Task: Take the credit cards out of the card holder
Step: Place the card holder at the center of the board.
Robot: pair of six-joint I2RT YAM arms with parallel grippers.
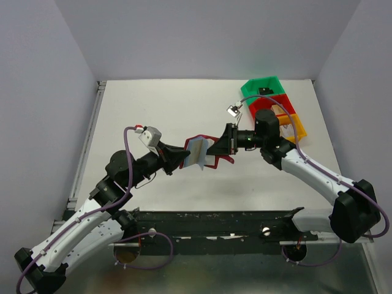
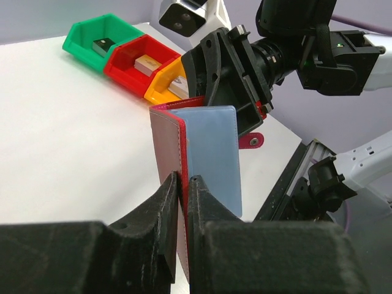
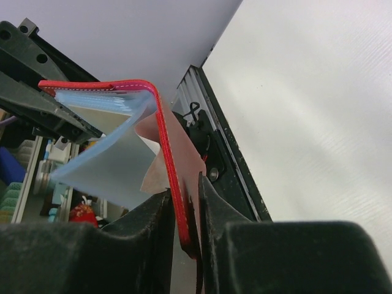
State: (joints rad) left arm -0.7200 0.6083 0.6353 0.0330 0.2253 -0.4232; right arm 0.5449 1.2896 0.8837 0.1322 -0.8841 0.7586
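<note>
The dark red card holder (image 1: 199, 152) hangs open above the middle of the table, held up between my two arms. Its light blue inner sleeves (image 2: 211, 153) fan out, and the snap tab (image 2: 252, 141) dangles on the right side. My left gripper (image 2: 184, 184) is shut on the red-stitched edge of the near flap. My right gripper (image 3: 184, 202) straddles the other flap (image 3: 168, 165). That flap leans on one finger, with a thin gap to the other. The credit cards are hidden.
Green (image 1: 262, 87), red (image 1: 278, 101) and orange (image 1: 299, 125) bins with small items stand in a row at the far right. The black rail (image 1: 214, 217) carrying the arm bases runs along the near table edge.
</note>
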